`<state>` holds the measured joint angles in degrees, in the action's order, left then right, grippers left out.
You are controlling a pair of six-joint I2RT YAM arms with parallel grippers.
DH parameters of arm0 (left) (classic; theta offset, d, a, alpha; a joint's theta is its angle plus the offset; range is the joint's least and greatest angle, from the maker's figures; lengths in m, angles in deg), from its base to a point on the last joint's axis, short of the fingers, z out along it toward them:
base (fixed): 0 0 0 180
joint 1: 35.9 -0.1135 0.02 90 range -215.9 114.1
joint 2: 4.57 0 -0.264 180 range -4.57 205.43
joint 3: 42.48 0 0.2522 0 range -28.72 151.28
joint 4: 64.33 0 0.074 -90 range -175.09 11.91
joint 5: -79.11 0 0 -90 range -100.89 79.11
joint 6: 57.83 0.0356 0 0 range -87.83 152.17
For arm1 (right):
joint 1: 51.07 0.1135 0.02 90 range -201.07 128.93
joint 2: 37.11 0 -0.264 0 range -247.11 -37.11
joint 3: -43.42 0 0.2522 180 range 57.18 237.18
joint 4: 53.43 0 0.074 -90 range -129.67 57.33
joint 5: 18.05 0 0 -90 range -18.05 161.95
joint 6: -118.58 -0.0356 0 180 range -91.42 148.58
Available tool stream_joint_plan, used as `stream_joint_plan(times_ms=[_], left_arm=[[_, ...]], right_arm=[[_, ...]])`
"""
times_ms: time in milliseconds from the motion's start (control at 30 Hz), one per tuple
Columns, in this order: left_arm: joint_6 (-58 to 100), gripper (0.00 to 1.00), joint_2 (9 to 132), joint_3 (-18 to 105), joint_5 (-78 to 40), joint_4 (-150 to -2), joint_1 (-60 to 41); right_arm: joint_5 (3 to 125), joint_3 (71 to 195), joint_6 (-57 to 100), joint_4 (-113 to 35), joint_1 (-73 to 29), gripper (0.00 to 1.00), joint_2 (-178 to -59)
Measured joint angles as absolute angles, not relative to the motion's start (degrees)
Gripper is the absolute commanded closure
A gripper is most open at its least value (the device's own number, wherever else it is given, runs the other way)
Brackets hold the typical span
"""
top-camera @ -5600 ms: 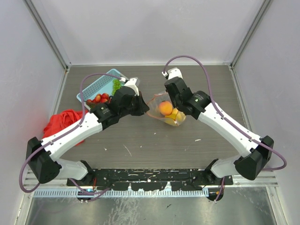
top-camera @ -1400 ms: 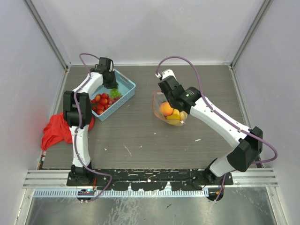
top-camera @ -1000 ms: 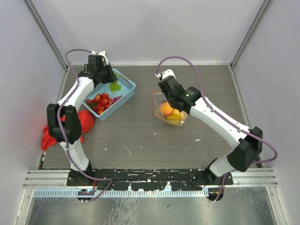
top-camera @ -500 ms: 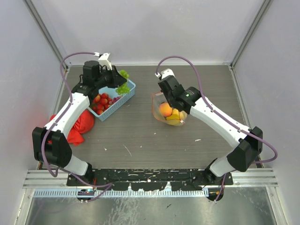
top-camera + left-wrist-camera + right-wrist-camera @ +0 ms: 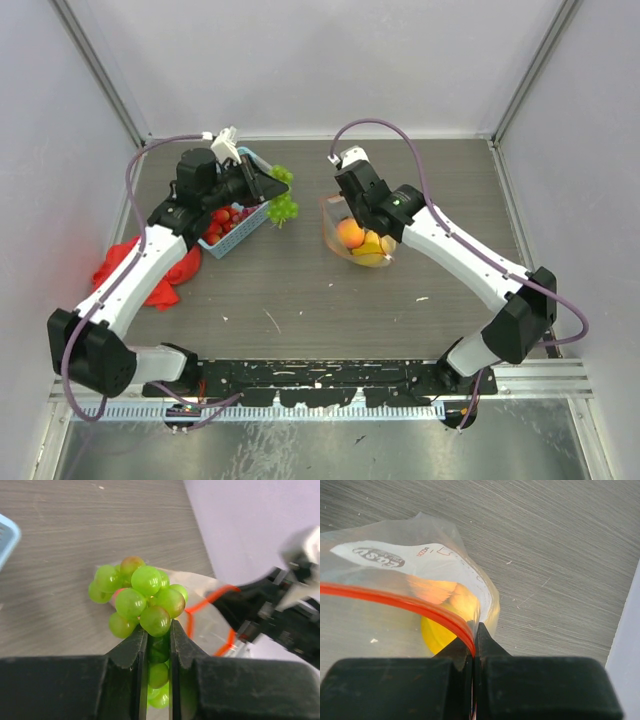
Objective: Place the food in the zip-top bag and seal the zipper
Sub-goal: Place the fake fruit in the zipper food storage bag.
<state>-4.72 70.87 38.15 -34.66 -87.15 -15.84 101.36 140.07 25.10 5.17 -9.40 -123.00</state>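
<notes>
Green toy grapes point(image 5: 142, 600), likely light and slippery, sit pinched between your left gripper's point(image 5: 158, 626) jaws; your right gripper point(image 5: 474, 630) clamps the red-orange zipper strip point(image 5: 395, 596) of the limp clear zip-top bag point(image 5: 422, 530).
</notes>
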Motion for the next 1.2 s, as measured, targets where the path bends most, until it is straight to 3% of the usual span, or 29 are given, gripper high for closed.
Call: stream_joint_plan(times_ms=[500,833,1200], left_arm=[[-15.58,1.00,57.17,34.37,-32.63,-87.63,-0.70],[-22.27,1.00,63.16,30.59,-32.19,-85.67,6.87],[-27.38,1.00,71.75,30.09,-28.95,-83.11,8.46]], right_arm=[[100.09,140.07,22.63,4.47,-9.27,0.99,-125.25],[99.24,139.72,22.23,3.29,-9.21,0.99,-125.22],[98.65,138.24,22.15,1.70,-8.38,0.99,-124.68]])
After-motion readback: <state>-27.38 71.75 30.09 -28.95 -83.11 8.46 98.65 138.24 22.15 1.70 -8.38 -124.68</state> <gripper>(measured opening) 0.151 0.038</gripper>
